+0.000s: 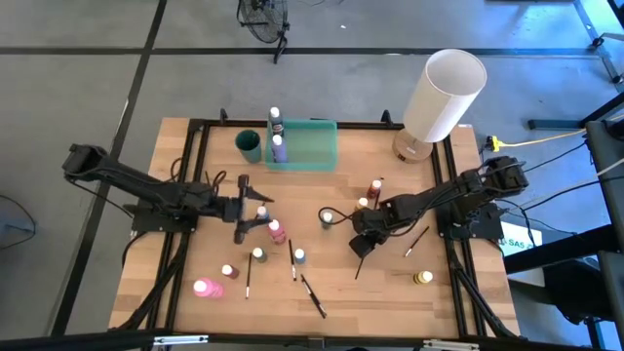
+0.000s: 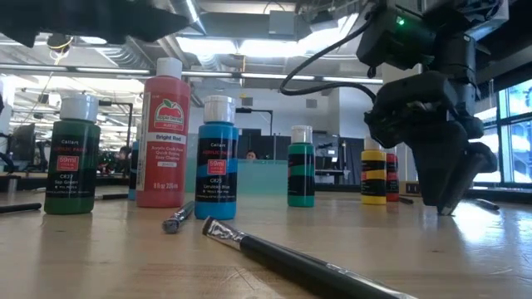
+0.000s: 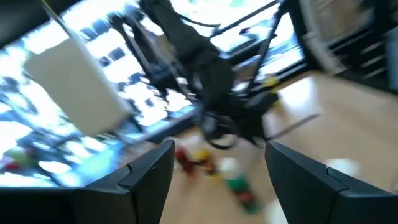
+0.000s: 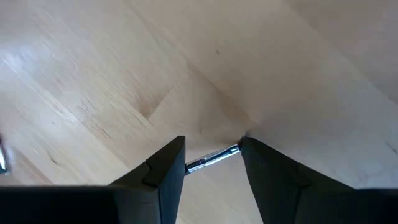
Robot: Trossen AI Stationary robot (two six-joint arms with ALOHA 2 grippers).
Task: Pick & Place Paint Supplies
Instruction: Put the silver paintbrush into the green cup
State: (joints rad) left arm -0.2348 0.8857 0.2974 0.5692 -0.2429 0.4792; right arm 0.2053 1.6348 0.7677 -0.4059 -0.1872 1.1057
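My right gripper points down at the table right of centre, fingers parted around a paintbrush ferrule, not clamped. My left gripper hovers open at 9 o'clock beside a red bottle. A purple bottle and a dark grey one stand in the green tray at 12 o'clock

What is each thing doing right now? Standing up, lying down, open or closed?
left gripper: open, empty, above the table
right gripper: jaws either side of a paintbrush, not pinched
green tray: holds two bottles
red bottle: upright, capped
blue bottle: upright, capped
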